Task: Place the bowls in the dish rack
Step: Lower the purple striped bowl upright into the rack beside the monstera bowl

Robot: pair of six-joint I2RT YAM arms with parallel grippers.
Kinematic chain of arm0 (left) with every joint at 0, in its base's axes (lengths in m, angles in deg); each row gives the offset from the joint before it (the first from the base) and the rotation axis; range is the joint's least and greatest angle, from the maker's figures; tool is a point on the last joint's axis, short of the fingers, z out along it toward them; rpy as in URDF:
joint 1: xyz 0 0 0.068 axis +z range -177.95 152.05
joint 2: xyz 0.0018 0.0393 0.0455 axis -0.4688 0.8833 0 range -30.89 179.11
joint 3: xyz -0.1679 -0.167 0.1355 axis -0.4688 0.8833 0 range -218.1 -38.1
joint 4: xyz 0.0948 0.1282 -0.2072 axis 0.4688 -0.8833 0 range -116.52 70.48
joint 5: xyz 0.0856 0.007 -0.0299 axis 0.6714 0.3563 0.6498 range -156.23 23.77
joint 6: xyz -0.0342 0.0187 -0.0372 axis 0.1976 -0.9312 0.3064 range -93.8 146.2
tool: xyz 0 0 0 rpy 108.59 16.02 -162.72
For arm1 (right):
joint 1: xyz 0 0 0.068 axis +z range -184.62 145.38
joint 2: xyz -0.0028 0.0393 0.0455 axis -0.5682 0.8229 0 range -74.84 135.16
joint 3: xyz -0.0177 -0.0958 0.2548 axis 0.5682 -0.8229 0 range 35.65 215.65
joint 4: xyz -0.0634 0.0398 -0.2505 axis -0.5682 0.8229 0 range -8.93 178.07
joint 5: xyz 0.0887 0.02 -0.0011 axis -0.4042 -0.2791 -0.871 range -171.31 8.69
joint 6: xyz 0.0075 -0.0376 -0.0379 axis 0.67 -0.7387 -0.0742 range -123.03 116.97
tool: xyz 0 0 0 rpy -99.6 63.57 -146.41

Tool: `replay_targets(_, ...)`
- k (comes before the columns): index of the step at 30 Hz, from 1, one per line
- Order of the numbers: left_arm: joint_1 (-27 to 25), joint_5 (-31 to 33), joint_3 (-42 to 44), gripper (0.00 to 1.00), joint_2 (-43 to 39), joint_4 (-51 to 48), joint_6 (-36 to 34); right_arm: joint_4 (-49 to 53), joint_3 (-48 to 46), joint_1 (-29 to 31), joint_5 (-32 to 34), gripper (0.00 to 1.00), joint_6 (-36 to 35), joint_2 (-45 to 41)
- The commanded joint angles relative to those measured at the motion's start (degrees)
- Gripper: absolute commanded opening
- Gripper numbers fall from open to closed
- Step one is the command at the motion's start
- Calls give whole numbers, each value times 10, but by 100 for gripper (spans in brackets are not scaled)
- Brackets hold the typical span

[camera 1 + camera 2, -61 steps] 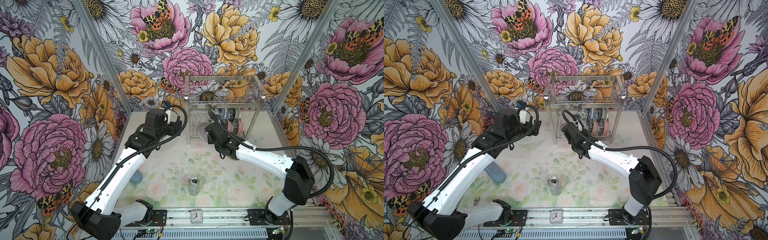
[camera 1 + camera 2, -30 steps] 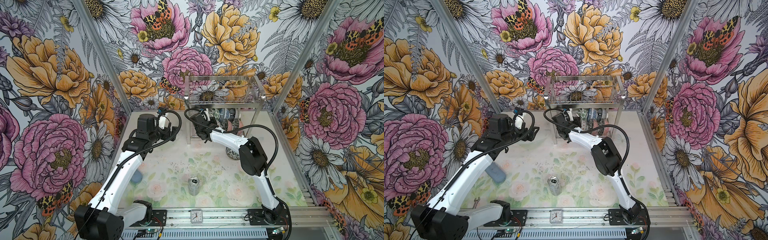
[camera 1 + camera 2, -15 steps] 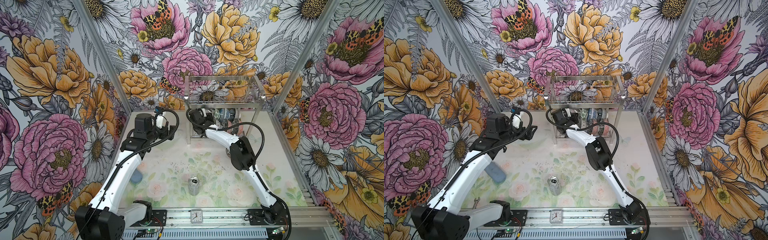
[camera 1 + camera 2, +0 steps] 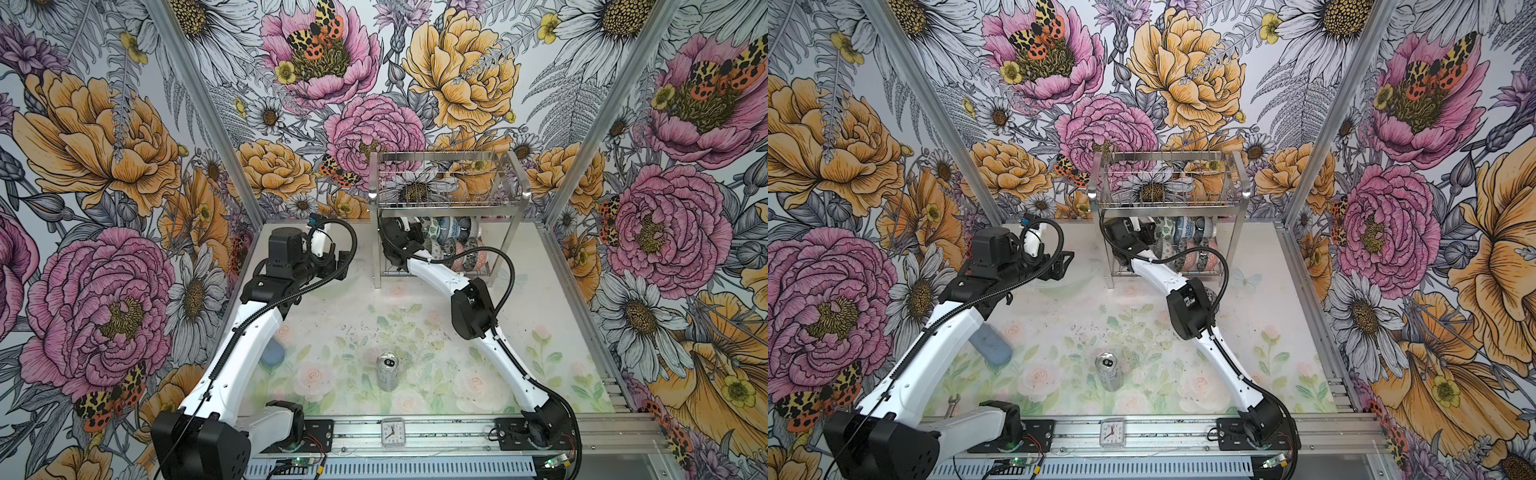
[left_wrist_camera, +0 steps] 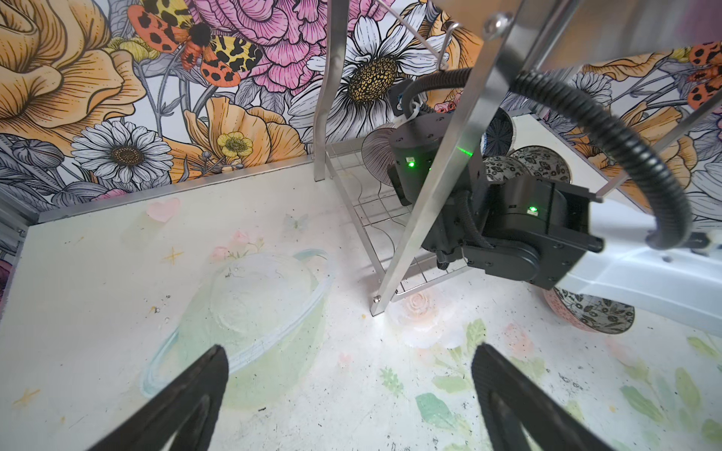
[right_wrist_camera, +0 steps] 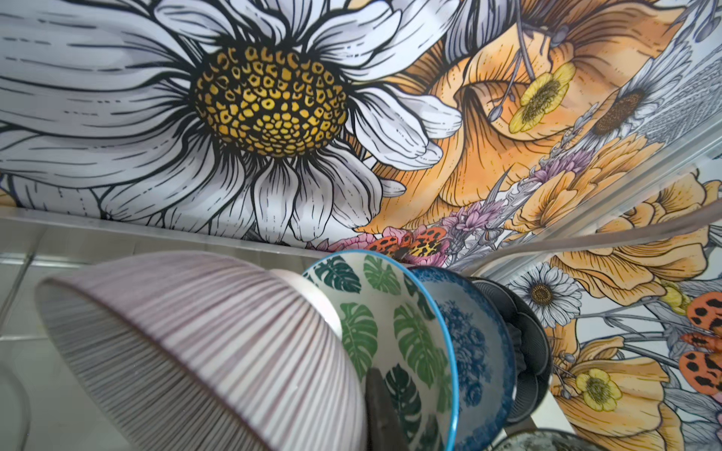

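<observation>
Bowls (image 4: 451,239) are ranked on edge in dish rack (image 4: 449,203) lower tier. Striped bowl (image 6: 195,332) is clenched by right gripper (image 6: 369,402) inside rack. Left gripper (image 5: 349,353) is held released beside rack.

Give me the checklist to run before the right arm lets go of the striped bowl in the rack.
1. Right pincer shut on the striped bowl: ok.
2. Striped bowl seated in the dish rack, on its lower wires: cannot tell, contact hidden.
3. Gap to the leaf-print bowl beside it: cannot tell.
4. Left pincer open, empty, outside the rack: ok.
5. All bowls loaded: not ok; a pink-sided floral bowl lies on the table outside the rack.
6. Drink can upright, far from the rack: ok.
</observation>
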Motion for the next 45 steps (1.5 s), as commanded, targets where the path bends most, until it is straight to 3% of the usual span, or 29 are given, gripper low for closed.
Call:
replay_targets(1, 6, -16, 7, 99, 4, 12, -4, -23, 41, -6, 18, 0, -11, 18)
replay_targets(11, 6, -16, 11, 99, 10, 12, -8, -31, 69, -10, -5, 0, -41, 40)
replay_targets(33, 23, -7, 30, 99, 4, 25, -9, -30, 31, -4, -37, 0, -93, 26)
replay_targets(45, 44, -19, 32, 99, 13, 33, -2, -29, 27, 1, -32, 13, -109, 28)
